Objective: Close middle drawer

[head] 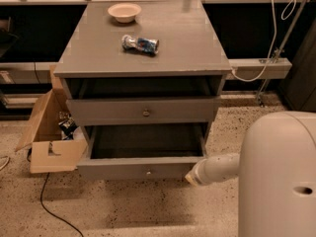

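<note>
The grey cabinet (143, 43) has its middle drawer (123, 168) pulled far out, with a low wide front, a small brass knob (148, 172) and an empty inside. Above it the taller-fronted top drawer (108, 111) stands slightly out. The lowest drawer is hidden under the open one. My gripper (190, 177) is at the end of the white forearm (217, 168), right at the right end of the middle drawer's front.
A bowl (124, 12) and a crushed can (140, 44) lie on the cabinet top. An open cardboard box (49, 137) stands at the cabinet's left, with a cable (54, 206) on the floor. My white body (279, 177) fills the lower right.
</note>
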Tool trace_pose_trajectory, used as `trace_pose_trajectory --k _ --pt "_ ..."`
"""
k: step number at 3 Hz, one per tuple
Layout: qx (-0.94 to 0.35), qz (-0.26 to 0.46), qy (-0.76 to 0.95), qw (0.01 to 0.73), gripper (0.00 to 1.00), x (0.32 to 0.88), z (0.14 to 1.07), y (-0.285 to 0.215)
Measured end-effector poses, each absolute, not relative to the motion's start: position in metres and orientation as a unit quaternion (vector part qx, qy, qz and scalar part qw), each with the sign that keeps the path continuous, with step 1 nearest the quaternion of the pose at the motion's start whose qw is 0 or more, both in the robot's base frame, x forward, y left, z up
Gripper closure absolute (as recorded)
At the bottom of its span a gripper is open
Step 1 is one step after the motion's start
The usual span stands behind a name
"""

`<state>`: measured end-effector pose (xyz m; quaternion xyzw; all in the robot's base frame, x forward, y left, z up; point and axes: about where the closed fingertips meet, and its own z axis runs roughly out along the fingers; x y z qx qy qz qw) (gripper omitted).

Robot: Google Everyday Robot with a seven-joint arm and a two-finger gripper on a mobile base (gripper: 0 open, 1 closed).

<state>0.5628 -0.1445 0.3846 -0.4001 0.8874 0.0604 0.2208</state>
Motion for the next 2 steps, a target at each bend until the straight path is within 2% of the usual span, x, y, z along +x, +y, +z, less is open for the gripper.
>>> trace_pose_trajectory --k 1,2 --pt "-0.370 0.058 0.886 0.275 1.00 0.5996 0.3860 -0.1501" --pt "-0.370 0.058 0.886 0.275 1.00 0.5984 0.3860 -0.1493"
